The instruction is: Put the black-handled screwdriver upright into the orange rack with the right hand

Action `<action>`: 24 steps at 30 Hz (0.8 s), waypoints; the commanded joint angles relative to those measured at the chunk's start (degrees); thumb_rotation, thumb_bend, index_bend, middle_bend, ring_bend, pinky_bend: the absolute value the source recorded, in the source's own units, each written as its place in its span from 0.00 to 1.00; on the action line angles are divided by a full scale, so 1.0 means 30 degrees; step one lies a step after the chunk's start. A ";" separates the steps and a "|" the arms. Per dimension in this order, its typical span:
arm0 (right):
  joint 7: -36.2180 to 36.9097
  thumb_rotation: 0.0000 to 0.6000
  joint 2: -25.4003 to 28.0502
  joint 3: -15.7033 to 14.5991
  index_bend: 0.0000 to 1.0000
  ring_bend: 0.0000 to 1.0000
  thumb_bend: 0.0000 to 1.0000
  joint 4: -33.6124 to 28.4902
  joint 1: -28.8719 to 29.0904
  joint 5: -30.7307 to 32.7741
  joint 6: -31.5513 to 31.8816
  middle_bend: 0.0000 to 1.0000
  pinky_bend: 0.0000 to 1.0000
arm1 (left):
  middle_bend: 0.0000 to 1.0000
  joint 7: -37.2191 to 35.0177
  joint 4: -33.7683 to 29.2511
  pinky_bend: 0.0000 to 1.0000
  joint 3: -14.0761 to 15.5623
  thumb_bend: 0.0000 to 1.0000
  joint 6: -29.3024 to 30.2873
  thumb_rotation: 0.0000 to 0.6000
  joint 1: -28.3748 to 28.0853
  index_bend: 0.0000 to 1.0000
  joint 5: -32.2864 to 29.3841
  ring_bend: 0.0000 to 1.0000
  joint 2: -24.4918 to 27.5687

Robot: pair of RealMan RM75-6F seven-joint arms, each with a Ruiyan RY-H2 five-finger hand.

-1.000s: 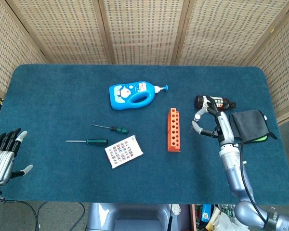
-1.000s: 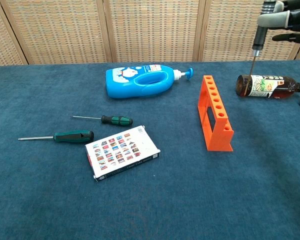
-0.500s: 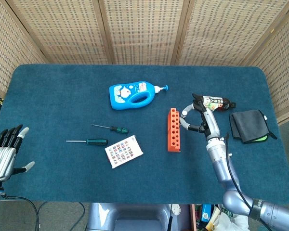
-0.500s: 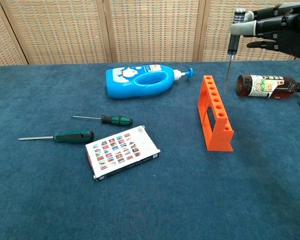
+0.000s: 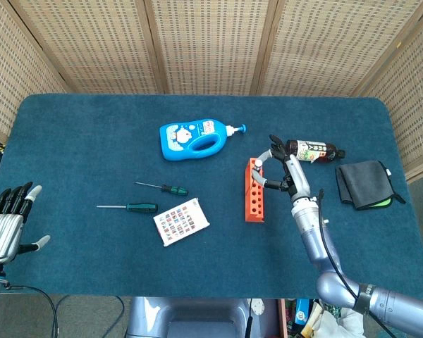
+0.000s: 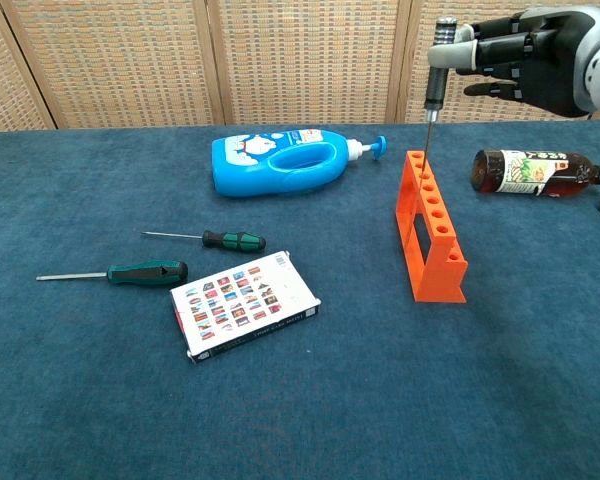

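My right hand [image 6: 525, 62] pinches the black-handled screwdriver [image 6: 438, 70] by its handle and holds it upright, tip down. Its thin shaft points at the far end of the orange rack [image 6: 432, 225], with the tip at about the level of the rack's top holes. In the head view the right hand [image 5: 280, 169] hovers right beside the rack [image 5: 254, 189]. My left hand [image 5: 7, 225] hangs open at the near left edge of the table, holding nothing.
A brown bottle [image 6: 535, 172] lies on its side right of the rack. A blue pump bottle [image 6: 285, 160] lies behind it to the left. Two green-handled screwdrivers [image 6: 205, 239] [image 6: 115, 273] and a card box [image 6: 243, 304] lie centre-left. A dark cloth [image 5: 366, 183] sits far right.
My right hand has carried the upright screwdriver leftwards, from above the brown bottle to over the far end of the rack. The left hand has barely shifted.
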 commanded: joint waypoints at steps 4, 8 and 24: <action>-0.0068 1.00 -0.0364 0.0120 0.58 0.00 0.32 0.0683 0.0631 0.0399 -0.0288 0.00 0.00 | 0.00 -0.0042 0.0118 0.00 -0.0016 0.00 -0.0150 1.00 -0.0058 0.00 -0.0175 0.00 -0.0037; -0.0082 1.00 -0.0460 0.0101 0.58 0.00 0.32 0.1052 0.0832 0.0523 -0.0412 0.00 0.00 | 0.00 -0.0054 0.0160 0.00 -0.0018 0.00 -0.0185 1.00 -0.0078 0.00 -0.0227 0.00 -0.0055; 0.0498 1.00 -0.0044 0.0204 0.58 0.00 0.32 0.1764 0.0772 0.0640 -0.0770 0.00 0.00 | 0.00 0.0227 0.0216 0.00 0.0044 0.00 -0.0312 1.00 -0.0161 0.00 -0.0361 0.00 -0.0189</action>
